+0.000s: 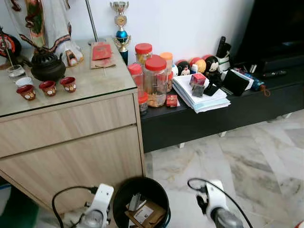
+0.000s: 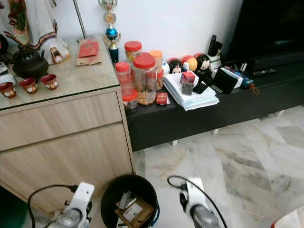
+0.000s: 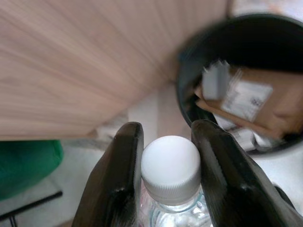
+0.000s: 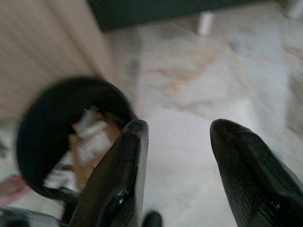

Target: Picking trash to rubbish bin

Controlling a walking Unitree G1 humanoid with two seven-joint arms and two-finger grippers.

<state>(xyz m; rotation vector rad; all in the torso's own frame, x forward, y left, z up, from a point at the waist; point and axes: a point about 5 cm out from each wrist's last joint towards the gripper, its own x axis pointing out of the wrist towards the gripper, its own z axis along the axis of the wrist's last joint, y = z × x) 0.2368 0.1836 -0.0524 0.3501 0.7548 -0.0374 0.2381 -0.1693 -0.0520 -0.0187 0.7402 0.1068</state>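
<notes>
A black round rubbish bin (image 1: 142, 190) stands on the floor against the wooden cabinet, with a brown cardboard piece (image 1: 145, 213) and paper scraps inside. In the left wrist view my left gripper (image 3: 166, 142) is shut on a clear plastic bottle with a white cap (image 3: 170, 168), held beside the bin (image 3: 265, 47). My left wrist (image 1: 97, 211) shows just left of the bin. My right gripper (image 4: 177, 137) is open with nothing between its fingers, hovering over the floor to the right of the bin (image 4: 52, 127).
The light wooden cabinet (image 1: 71, 142) rises right behind the bin, with small cups and a teapot on top. A low black bench (image 1: 213, 116) holds red-lidded jars, papers and toys. Marble floor (image 1: 237, 166) stretches to the right.
</notes>
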